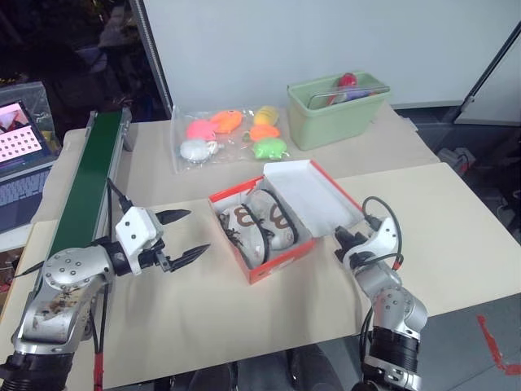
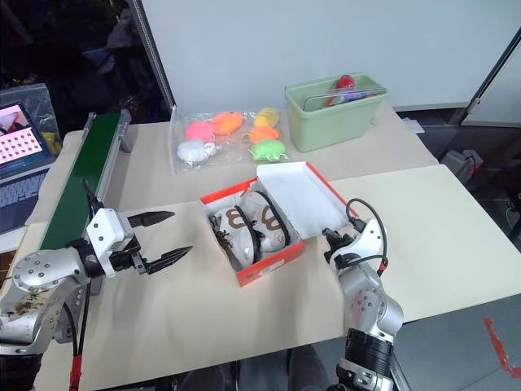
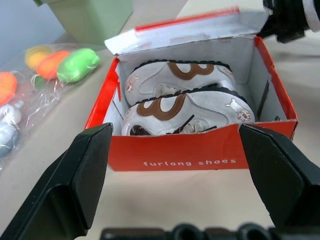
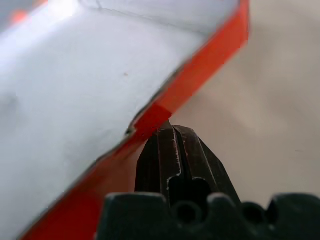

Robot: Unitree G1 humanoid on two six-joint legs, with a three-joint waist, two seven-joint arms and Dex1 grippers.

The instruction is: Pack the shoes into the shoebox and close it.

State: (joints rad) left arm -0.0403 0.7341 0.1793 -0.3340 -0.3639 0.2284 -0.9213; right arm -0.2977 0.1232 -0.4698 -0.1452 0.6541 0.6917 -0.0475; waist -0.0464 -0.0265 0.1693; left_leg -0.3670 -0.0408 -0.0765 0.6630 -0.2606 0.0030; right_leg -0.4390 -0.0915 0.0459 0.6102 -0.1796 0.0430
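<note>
Shoebox (image 1: 264,261) of red-orange cardboard, small and rectangular with a white inside, sits near the middle of a beige table (image 1: 203,318). Its hinged lid (image 1: 309,195) stands open, leaning back toward the robot's right with the white underside showing. Both shoes (image 3: 185,97), small white sneakers with brown side marks and dark laces, lie side by side inside the box, toes pointing opposite ways. White print on the box's front wall reads "furlong shoes" in the left wrist view.

The left gripper (image 1: 181,236) hovers above the table just to the left of the box, its two black fingers spread wide and aimed at the box's near wall, touching nothing. The right gripper (image 1: 340,241) is low on the box's other side, its two fingers pressed together with nothing between them; in the right wrist view the closed tips (image 4: 170,131) sit right at the red edge of the open lid.

Farther back on the table lies a clear plastic bag of soft toys (image 1: 228,134) in pink, orange, yellow, green and white. Beside it, to the right, stands a pale green plastic bin (image 1: 338,114). A green conveyor belt (image 1: 89,183) runs along the table's left edge, and a laptop (image 1: 20,159) with a lit screen sits beyond it.
</note>
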